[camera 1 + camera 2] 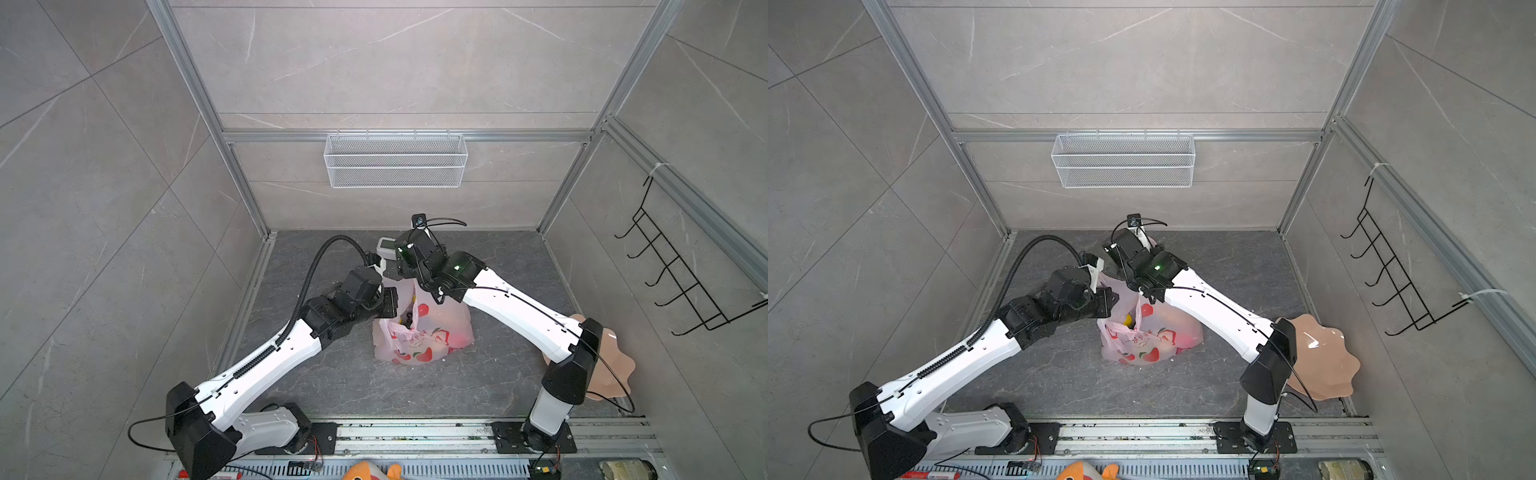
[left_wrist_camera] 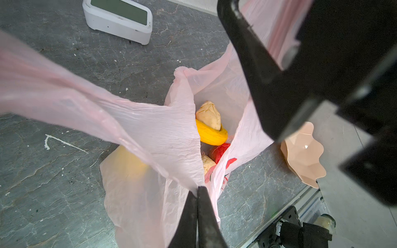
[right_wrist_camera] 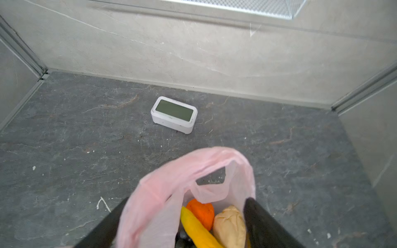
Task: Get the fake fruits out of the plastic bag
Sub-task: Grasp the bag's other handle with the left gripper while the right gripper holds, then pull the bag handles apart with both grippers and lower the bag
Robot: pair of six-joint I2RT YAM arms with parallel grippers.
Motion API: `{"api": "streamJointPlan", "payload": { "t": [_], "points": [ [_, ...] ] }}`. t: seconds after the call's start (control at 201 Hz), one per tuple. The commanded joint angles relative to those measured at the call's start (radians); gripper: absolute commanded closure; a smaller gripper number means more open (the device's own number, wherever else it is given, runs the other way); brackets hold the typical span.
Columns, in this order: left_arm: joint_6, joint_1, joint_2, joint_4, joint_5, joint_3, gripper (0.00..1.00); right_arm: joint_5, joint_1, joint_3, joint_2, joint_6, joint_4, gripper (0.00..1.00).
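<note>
Clamping the plastic bag [image 1: 432, 332] mid-frame, the left gripper [image 2: 197, 190] could tear its thin film; the right gripper [image 3: 188, 200], jaws apart, hung over the fake fruits [image 3: 197, 229].

The plastic bag [image 2: 150, 133] is translucent pale pink, with red fruit prints and green leaves low on it in both top views. Inside show a yellow banana [image 2: 211, 135], a beige lump [image 2: 209, 116], a red fruit [image 2: 219, 150] and an orange fruit [image 3: 202, 211]. The clock [image 3: 174, 114] is white with a grey-green screen, the bowl [image 1: 1325, 361] peach, the tabletop [image 3: 86, 139] dark grey with pale veins.
</note>
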Motion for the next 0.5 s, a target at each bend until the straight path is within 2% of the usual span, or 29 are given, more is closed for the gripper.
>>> {"api": "streamJointPlan", "payload": {
  "t": [0.0, 0.02, 0.025, 0.04, 0.095, 0.229, 0.418, 0.498],
  "points": [
    [0.022, -0.003, -0.038, 0.005, -0.011, 0.025, 1.0, -0.013, -0.008, -0.025, -0.034, 0.011, 0.002, 0.43],
    [0.02, -0.002, -0.041, 0.001, -0.023, 0.024, 1.0, -0.014, -0.008, -0.04, -0.045, 0.012, 0.011, 0.48],
    [0.019, -0.002, -0.041, 0.0, -0.025, 0.024, 1.0, -0.014, -0.008, -0.044, -0.048, 0.012, 0.012, 0.52],
    [0.017, -0.001, -0.043, -0.004, -0.034, 0.022, 1.0, -0.018, -0.008, -0.056, -0.058, 0.012, 0.02, 0.55],
    [0.014, 0.003, -0.048, -0.013, -0.053, 0.021, 1.0, -0.029, -0.008, -0.106, -0.098, 0.009, 0.061, 0.78],
    [-0.012, 0.099, -0.043, -0.043, 0.037, 0.03, 1.0, -0.038, -0.014, -0.193, -0.184, 0.009, 0.126, 1.0],
    [-0.029, 0.257, -0.067, -0.089, 0.059, 0.042, 1.0, -0.118, -0.074, -0.268, -0.269, 0.05, 0.239, 1.0],
    [-0.062, 0.331, -0.051, -0.058, 0.11, 0.054, 1.0, -0.21, -0.114, -0.279, -0.281, 0.101, 0.306, 1.0]
  ]
}}
